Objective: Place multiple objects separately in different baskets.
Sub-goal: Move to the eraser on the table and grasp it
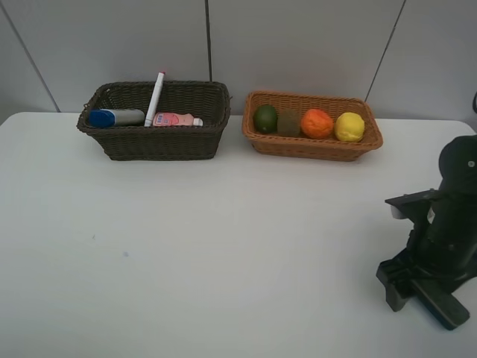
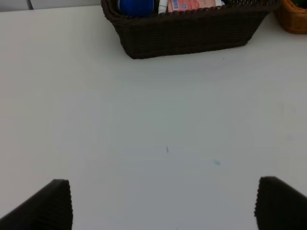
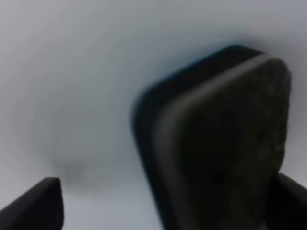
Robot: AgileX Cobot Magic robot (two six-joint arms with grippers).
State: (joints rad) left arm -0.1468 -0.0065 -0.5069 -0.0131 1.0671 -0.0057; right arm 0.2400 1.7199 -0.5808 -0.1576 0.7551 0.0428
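Observation:
The dark brown basket (image 1: 153, 142) at the back left holds the white blue-capped bottle (image 1: 115, 118), the white marker (image 1: 155, 98) and the small pink bottle (image 1: 176, 119). The light tan basket (image 1: 313, 146) to its right holds the lime (image 1: 265, 118), kiwi (image 1: 289, 123), orange (image 1: 317, 124) and lemon (image 1: 349, 127). My right gripper (image 1: 417, 289) is low over the table at the front right, jaws apart. The dark eraser block (image 3: 220, 143) lies between the jaws, close against one finger (image 3: 292, 201). My left gripper (image 2: 163, 205) is open and empty above bare table, facing the dark basket (image 2: 187, 33).
The white table (image 1: 223, 246) stretches wide in front of both baskets. A grey panelled wall stands right behind them. The right arm's dark body (image 1: 455, 216) rises at the right edge. The tan basket's corner (image 2: 293, 17) shows in the left wrist view.

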